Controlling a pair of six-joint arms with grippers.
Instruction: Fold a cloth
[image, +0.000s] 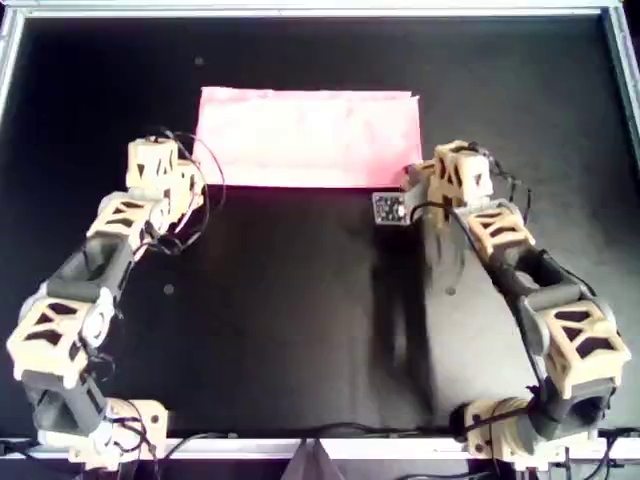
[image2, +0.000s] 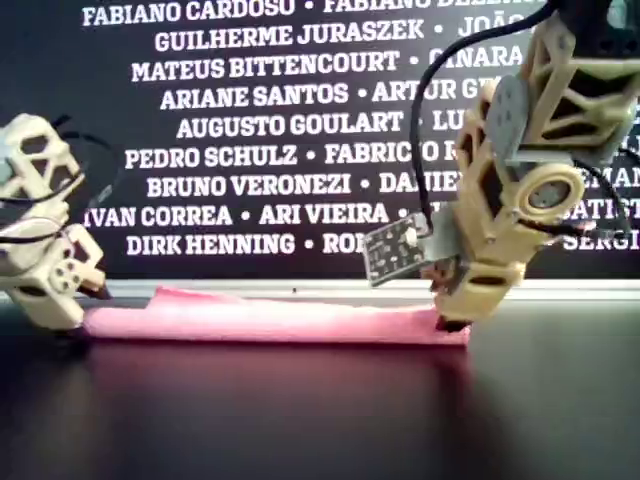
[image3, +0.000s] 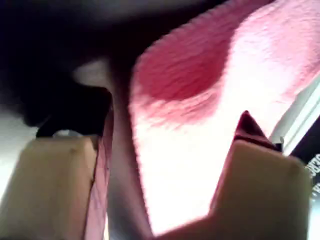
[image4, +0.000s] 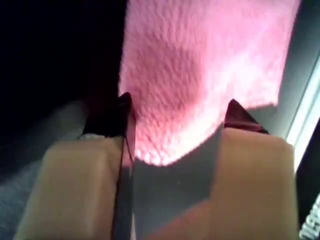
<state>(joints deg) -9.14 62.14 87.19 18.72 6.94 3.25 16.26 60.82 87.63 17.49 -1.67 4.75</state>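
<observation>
Pink and thin, the cloth (image: 308, 138) lay flat as a long rectangle close to the table (image: 300, 330) edge farthest from the arm bases, about midway between the overhead view's left and right edges. It looked doubled over, though I judged that only from its thick rim in the exterior view.

At the overhead view's left, one arm (image: 100, 260) stood at the cloth's near corner; at the right, the other arm (image: 520, 270) stood over the opposite near corner. The wrist views did not tell me which was which.

My first gripper (image3: 165, 120) had its fingers (image3: 60, 180) spread, with fabric lying between them and nothing pinched. My second gripper (image4: 177, 109) was likewise spread, a cloth corner sitting between the tips.

I judged the fabric light, limp and soft. It would sag and crease if lifted by one point, so the two near corners seemed the right holds, taken together.

The table was matt black and bare around the cloth, with a pale rail (image: 300, 8) along its edges. Behind it stood a dark wall panel (image2: 300, 130) printed with white names.
</observation>
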